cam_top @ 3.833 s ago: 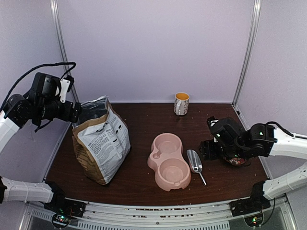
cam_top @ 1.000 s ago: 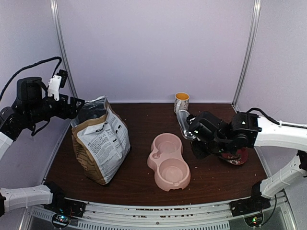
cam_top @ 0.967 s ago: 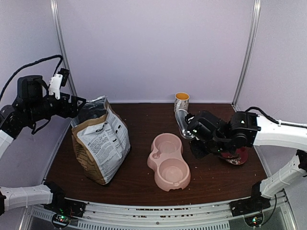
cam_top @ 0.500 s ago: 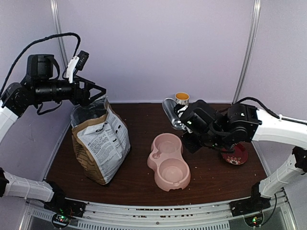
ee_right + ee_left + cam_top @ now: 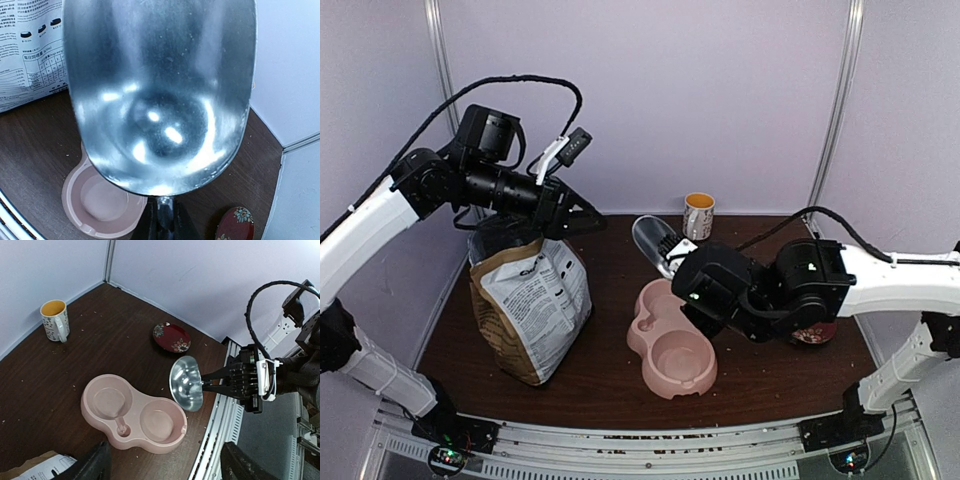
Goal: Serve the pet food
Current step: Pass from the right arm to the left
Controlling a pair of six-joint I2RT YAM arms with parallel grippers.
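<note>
The pet food is hidden; none shows in the empty metal scoop [image 5: 655, 240] or in the pink double bowl [image 5: 670, 338]. My right gripper [image 5: 692, 282] is shut on the scoop's handle and holds it in the air above the bowl's far end, its mouth toward the brown paper bag [image 5: 530, 300]. The right wrist view is filled by the scoop [image 5: 160, 90], with its handle between my right gripper's [image 5: 165, 222] fingers. My left gripper [image 5: 578, 212] hovers open to the right of the bag's open top, holding nothing. The left wrist view looks down on the bowl [image 5: 132, 412] and scoop [image 5: 186, 382].
A yellow-lined mug [image 5: 698, 216] stands at the back of the dark wooden table [image 5: 610, 250]. A red flowered plate [image 5: 171, 337] lies at the right, mostly behind my right arm in the top view. Small crumbs dot the tabletop.
My left arm has swung up and to the right, from beside the bag to past its top. My right arm has carried the scoop left, toward the bag and over the bowl.
</note>
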